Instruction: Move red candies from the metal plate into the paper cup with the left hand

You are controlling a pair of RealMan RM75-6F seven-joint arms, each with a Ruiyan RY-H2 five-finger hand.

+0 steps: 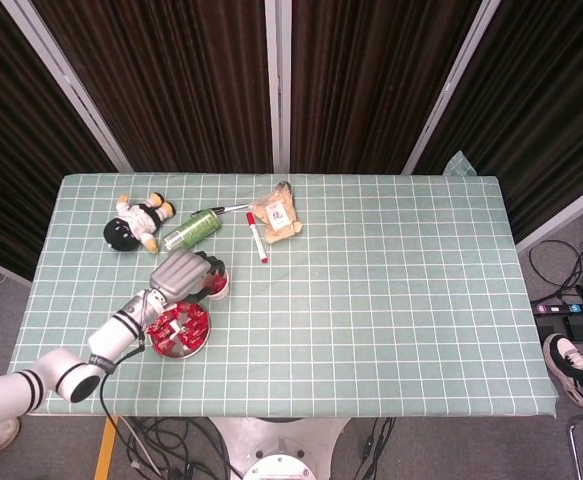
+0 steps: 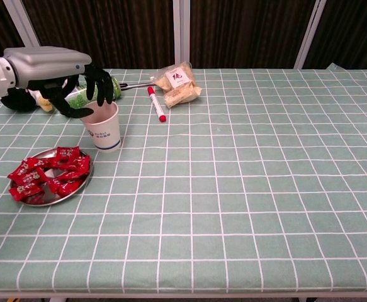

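My left hand (image 2: 70,78) hovers just above the rim of the white paper cup (image 2: 102,128), fingers spread and pointing down, with nothing in them. The head view shows the same hand (image 1: 183,272) beside the cup (image 1: 219,288), and a red candy (image 1: 214,285) lies inside the cup. The metal plate (image 2: 83,184) sits in front of the cup at the table's left and holds several red candies (image 2: 45,175). In the head view the plate (image 1: 202,343) is just below the hand, with its candies (image 1: 176,326). My right hand is outside both views.
Behind the cup lie a plush toy (image 2: 18,99), a green can (image 1: 193,230), a red marker (image 2: 156,104) and a snack bag (image 2: 177,83). The green checked tablecloth (image 2: 246,189) stretches bare to the right.
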